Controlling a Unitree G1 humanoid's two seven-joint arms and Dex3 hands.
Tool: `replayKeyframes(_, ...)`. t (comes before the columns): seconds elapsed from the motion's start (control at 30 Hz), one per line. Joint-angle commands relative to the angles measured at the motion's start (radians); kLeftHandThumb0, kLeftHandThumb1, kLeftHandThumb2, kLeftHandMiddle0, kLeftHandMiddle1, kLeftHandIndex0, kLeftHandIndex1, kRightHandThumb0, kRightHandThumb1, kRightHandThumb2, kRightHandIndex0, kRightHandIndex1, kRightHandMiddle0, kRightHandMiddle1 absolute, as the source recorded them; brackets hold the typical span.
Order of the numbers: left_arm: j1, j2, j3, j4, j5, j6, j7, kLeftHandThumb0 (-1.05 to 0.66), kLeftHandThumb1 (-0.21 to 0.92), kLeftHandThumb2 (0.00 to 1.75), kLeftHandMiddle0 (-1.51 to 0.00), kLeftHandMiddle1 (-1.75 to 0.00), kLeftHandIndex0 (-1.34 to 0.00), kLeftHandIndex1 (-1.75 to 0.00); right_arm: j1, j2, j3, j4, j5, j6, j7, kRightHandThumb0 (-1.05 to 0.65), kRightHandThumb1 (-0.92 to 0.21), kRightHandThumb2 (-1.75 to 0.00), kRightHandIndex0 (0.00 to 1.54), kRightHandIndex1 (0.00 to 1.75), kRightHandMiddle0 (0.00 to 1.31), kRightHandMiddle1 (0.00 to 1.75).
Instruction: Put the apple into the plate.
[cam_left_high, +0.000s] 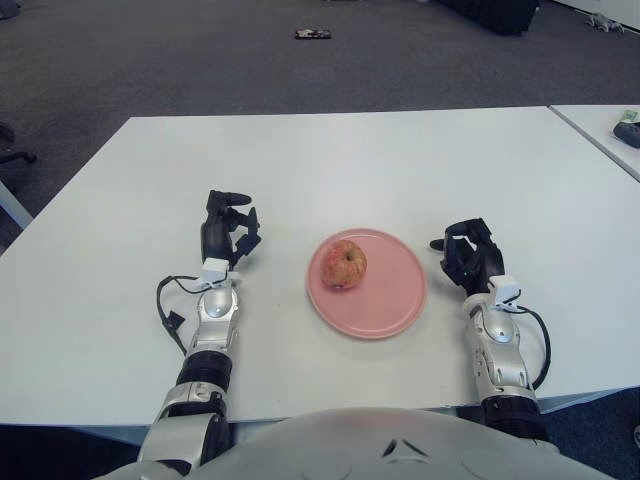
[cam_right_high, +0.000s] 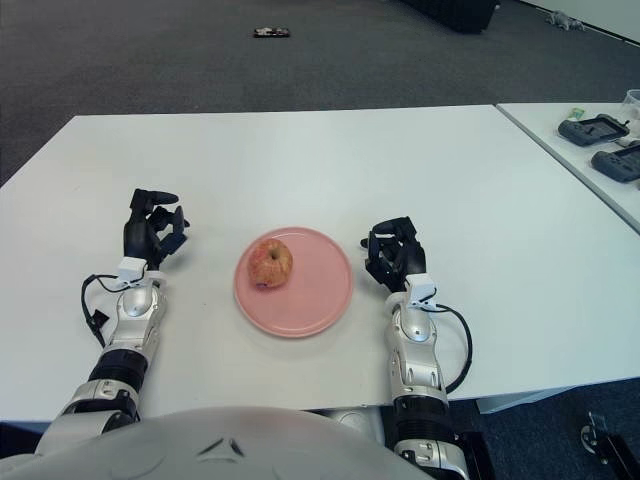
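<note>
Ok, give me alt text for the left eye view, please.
A red apple sits on a pink plate on a white table. The robot's left hand and right hand show either side of the plate, holding nothing.

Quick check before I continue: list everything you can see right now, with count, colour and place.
apple: one, red-yellow, on the plate's left part.
plate: one, pink, table centre, between the hands.
table: one, white, in front of the robot.
second table: one, white, far right, carrying dark devices.
small dark object: one, on the grey floor beyond the table.
left hand: black, left of the plate, holding nothing.
right hand: black, right of the plate, holding nothing.
</note>
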Motion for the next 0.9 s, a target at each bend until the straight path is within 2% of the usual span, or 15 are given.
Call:
replayKeyframes(0.0,0.025,0.009,-0.019,0.051,0.024,-0.003,-0.009,-0.39,0.68,0.86,-0.84,-1.75,-0.35,-1.75,-0.020,-0.002,-0.005,0.007,0.007,-0.010,0.002,-0.36,-0.78,-0.72,0.48,1.22,0.27,1.75)
replayKeyframes(0.37,0.034,0.010,-0.048,0.063,0.009,0.019,-0.049,-0.39,0.67,0.88,-0.88,-1.75,-0.35,-1.75,-0.020,-0.004,-0.002,0.006,0.001,-0.010,0.002,-0.36,-0.78,-0.72,0.48,1.23,0.27,1.75)
replayKeyframes(0.87,0.046,0.001,-0.067,0.048,0.009,0.048,-0.049,-0.38,0.68,0.86,-0.84,-1.75,-0.34,-1.75,-0.019,-0.006,0.000,0.009,0.001,-0.009,0.005,-0.36,-0.77,-0.74,0.50,1.24,0.28,1.75)
